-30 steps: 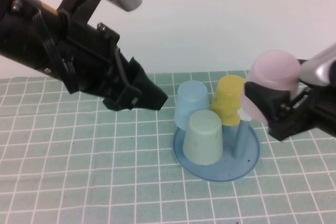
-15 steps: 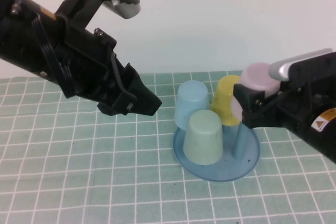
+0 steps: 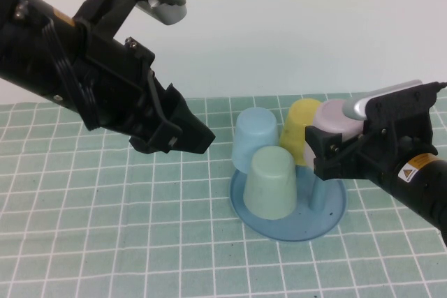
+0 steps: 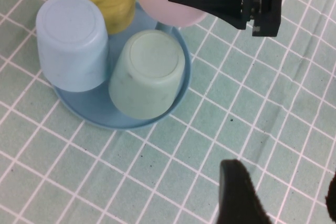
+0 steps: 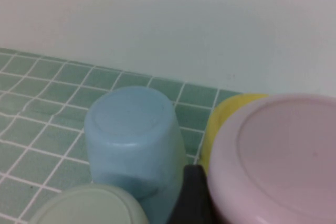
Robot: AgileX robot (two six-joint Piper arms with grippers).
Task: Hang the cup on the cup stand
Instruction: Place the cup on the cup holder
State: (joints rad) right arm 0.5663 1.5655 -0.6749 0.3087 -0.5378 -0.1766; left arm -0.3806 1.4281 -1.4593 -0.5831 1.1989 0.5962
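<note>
Three cups are already seated on the cup stand (image 3: 335,209); the pink cup (image 3: 334,121), inverted and gripped by the right gripper (image 3: 328,150) fingers, is held over the free peg. Vertical lowering is advised. The left gripper (image 3: 199,137) hovers apart, fingers open.

Smooth, matt plastic on the pink cup (image 3: 336,121) and its neighbours. Glossy blue plastic for the cup stand (image 3: 328,220). Matt gridded green mat (image 3: 105,228) underneath.
</note>
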